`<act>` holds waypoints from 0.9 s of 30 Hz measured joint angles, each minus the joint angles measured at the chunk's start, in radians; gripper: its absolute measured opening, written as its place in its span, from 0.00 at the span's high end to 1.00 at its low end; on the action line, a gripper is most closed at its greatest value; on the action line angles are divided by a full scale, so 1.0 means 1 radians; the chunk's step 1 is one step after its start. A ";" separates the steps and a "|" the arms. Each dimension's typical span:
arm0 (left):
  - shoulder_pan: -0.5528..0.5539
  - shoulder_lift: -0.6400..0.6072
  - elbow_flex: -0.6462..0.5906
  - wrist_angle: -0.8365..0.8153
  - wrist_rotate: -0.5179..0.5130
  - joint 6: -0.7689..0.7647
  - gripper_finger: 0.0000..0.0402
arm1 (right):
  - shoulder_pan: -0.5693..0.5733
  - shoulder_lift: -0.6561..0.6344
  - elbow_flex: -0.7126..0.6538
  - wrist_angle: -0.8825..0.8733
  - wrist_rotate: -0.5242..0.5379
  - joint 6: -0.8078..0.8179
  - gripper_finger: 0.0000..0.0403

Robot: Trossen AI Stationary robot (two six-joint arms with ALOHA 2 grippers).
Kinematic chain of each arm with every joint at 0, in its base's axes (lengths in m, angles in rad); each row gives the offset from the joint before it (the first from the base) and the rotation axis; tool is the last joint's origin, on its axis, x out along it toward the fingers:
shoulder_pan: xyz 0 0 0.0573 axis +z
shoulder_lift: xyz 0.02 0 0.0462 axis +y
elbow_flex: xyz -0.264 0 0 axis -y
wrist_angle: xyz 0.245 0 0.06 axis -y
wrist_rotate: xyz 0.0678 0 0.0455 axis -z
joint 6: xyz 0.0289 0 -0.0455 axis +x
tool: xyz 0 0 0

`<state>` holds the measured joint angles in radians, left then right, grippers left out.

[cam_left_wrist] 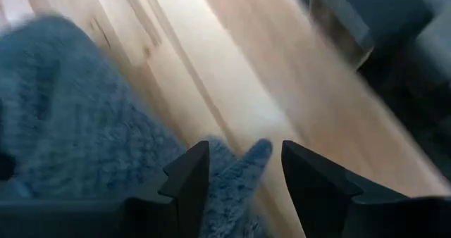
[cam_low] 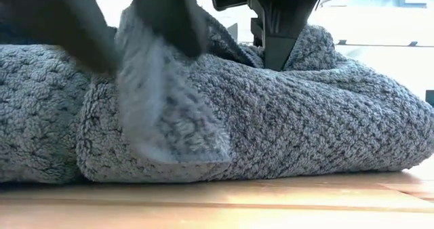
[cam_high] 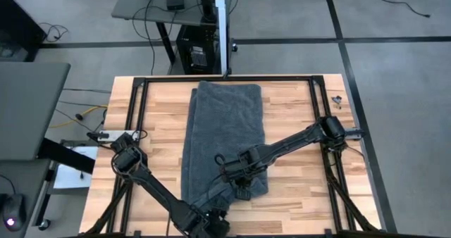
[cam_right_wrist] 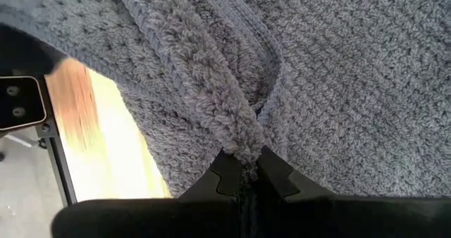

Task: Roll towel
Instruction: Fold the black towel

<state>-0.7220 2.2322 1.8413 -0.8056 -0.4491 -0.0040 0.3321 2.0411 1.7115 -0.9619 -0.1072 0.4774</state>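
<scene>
The dark grey towel (cam_high: 224,125) lies lengthwise down the middle of the wooden table, its far end flat and its near end bunched into a thick bulge (cam_low: 285,127). My left gripper (cam_high: 213,215) is at the towel's near left corner, close to the table's near edge, part open around a corner flap. My right gripper (cam_high: 243,190) stands over the near end, a little right of the towel's middle, shut on a raised ridge of cloth. In the low view it shows as the dark wedge (cam_low: 278,49) pointing down into the bulge. My left gripper has a corner of the towel (cam_left_wrist: 243,171) between its two fingers, the tip of the corner sticking out past them. It comes slanting down from the near left. The flap (cam_low: 169,114) hangs below it, lifted off the table in front of the bulge. My right gripper pinches a raised fold of the towel (cam_right_wrist: 243,143) between its two fingertips. It comes from above, pointing steeply down, across the fold. The cloth is gathered into a ridge that runs away from the fingers, and the rest of the towel stays on the table.
A black metal frame (cam_high: 134,104) runs around the tabletop along its left, far and right sides. Small metal parts (cam_high: 337,99) lie at the far right corner. Bare wood (cam_high: 296,189) flanks the towel on both sides. A desk stand (cam_high: 204,48) is beyond the far edge.
</scene>
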 joint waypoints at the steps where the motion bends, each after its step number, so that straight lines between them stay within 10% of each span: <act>1: 0.006 0.004 0.002 -0.007 0.001 0.005 0.60 | 0.000 0.000 0.000 0.000 0.000 0.000 1.00; 13: 0.016 0.009 0.001 -0.069 0.006 0.215 0.65 | -0.001 0.000 0.000 0.000 0.001 -0.004 1.00; 19: 0.014 0.004 0.001 -0.072 0.013 0.227 0.89 | -0.001 0.000 0.000 -0.002 0.001 -0.006 1.00; 27: -0.035 -0.034 0.069 -0.255 0.230 0.123 0.99 | 0.017 0.000 0.003 -0.011 -0.004 -0.008 1.00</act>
<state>-0.7565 2.1983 1.9098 -1.0602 -0.2193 0.1191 0.3494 2.0411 1.7142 -0.9728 -0.1113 0.4698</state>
